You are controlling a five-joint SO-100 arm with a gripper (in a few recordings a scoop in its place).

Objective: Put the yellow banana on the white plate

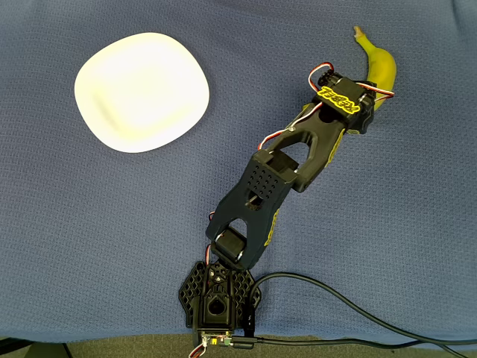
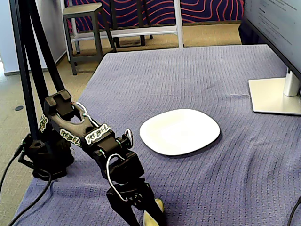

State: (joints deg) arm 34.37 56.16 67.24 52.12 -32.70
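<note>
Blue ribbed cloth [image 1: 417, 224] is spread over the whole table in the overhead view, and on it, toward the upper left, the plain glossy white plate with a rounded-square outline [image 1: 141, 91] is laid flat with nothing on it. At the upper right the curved yellow banana with a brownish stem tip [image 1: 378, 66] is seen lying on the cloth, well apart from the plate, its stem pointed toward the top edge. Its lower half is covered by the wrist of the black arm with yellow lettering [image 1: 268, 186], which is stretched from its base [image 1: 218, 294] at the bottom edge up to the fruit. Black cables [image 1: 350, 313] are trailed from the base toward the lower right. The pincer is hidden beneath the wrist in this view. In the fixed view the same cloth is seen running back toward a grey stool [image 2: 83, 28] and a patterned red-and-blue backdrop [image 2: 155, 10], and a monitor's pale stand [image 2: 275, 94] is set on the cloth at the right edge, beyond the plate. A black tripod leg [image 2: 28, 70] is stood at the left behind the arm. The gripper [image 2: 151, 213] is lowered at the bottom edge, with the banana touched or flanked by its fingers; whether it is clenched on the fruit or released cannot be told. No object is placed on the open cloth between the banana and the plate.
</note>
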